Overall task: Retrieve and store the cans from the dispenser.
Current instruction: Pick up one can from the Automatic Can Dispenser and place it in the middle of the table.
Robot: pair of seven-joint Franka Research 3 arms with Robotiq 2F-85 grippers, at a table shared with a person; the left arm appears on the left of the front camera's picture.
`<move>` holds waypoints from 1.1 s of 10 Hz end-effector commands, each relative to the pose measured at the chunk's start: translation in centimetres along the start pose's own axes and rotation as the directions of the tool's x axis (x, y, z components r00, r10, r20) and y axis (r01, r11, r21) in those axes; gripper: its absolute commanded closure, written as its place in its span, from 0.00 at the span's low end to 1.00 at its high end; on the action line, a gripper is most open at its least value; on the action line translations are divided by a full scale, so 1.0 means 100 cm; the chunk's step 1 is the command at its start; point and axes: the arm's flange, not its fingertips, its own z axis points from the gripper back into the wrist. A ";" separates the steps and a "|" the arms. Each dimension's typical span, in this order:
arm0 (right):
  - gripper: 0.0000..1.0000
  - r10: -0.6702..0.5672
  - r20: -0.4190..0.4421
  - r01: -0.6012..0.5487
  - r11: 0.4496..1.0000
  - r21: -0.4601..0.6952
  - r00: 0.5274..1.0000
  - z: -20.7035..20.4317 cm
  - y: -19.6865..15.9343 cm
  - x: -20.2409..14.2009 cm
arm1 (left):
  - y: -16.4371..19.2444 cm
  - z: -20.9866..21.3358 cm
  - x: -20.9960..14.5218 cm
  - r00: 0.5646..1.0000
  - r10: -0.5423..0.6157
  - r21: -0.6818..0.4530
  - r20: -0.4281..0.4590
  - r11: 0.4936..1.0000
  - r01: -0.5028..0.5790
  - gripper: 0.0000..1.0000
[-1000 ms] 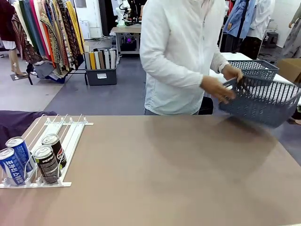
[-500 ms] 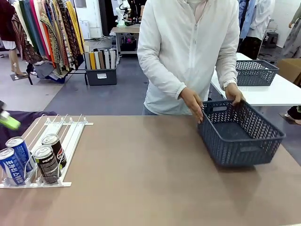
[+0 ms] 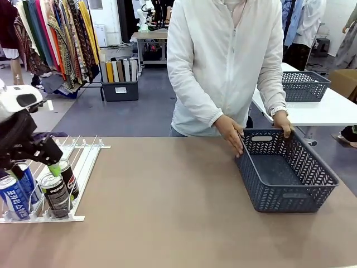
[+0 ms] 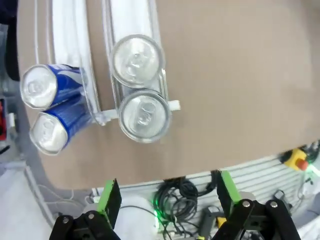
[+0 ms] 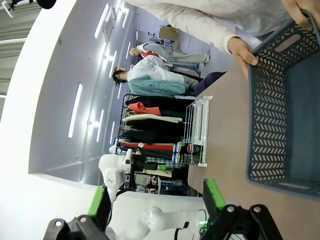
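Two blue cans and two black cans stand at the front lip of the white dispenser on the table's left. My left gripper hangs just above them, open and empty. From above, in the left wrist view, the two black cans' silver tops sit in one lane and the blue cans lean in the neighbouring lane, ahead of the open left gripper. In the right wrist view the right gripper is open with nothing between its fingers, and the dispenser lies far off.
A dark grey lattice basket sits on the table's right side. The person across the table has both hands on its far rim. The basket is close ahead in the right wrist view. Bare tabletop lies between dispenser and basket.
The person has brought the basket onto the table and set it down on the right. My left arm has swung in from the left to above the cans.
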 end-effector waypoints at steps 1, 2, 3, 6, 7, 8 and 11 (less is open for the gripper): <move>0.00 0.024 -0.014 -0.024 1.000 0.000 1.000 0.002 0.000 -0.001 | -0.003 0.010 -0.006 0.999 -0.037 -0.038 -0.014 0.999 0.037 0.00; 0.00 0.024 -0.014 -0.024 1.000 0.000 1.000 0.002 0.000 -0.001 | -0.003 0.010 -0.006 0.999 -0.037 -0.038 -0.014 0.999 0.037 0.00; 0.00 0.024 -0.014 -0.024 1.000 0.000 1.000 0.002 0.000 -0.001 | -0.003 0.010 -0.006 0.999 -0.037 -0.038 -0.014 0.999 0.037 0.00; 0.00 0.024 -0.014 -0.024 1.000 0.000 1.000 0.002 0.000 -0.001 | -0.001 -0.028 0.021 0.997 -0.043 0.060 -0.058 0.997 0.047 0.00; 0.00 0.024 -0.014 -0.024 1.000 0.000 1.000 0.002 0.000 -0.001 | 0.000 -0.036 0.026 0.998 -0.025 0.075 -0.050 0.997 0.029 0.00; 0.00 0.024 -0.014 -0.024 1.000 0.000 1.000 0.002 0.000 -0.001 | 0.000 -0.043 0.031 0.999 -0.008 0.094 -0.041 0.996 0.011 0.00; 0.00 0.024 -0.014 -0.024 1.000 0.000 1.000 0.002 0.000 -0.001 | 0.004 -0.072 0.046 0.996 0.009 0.096 -0.083 0.995 -0.001 0.00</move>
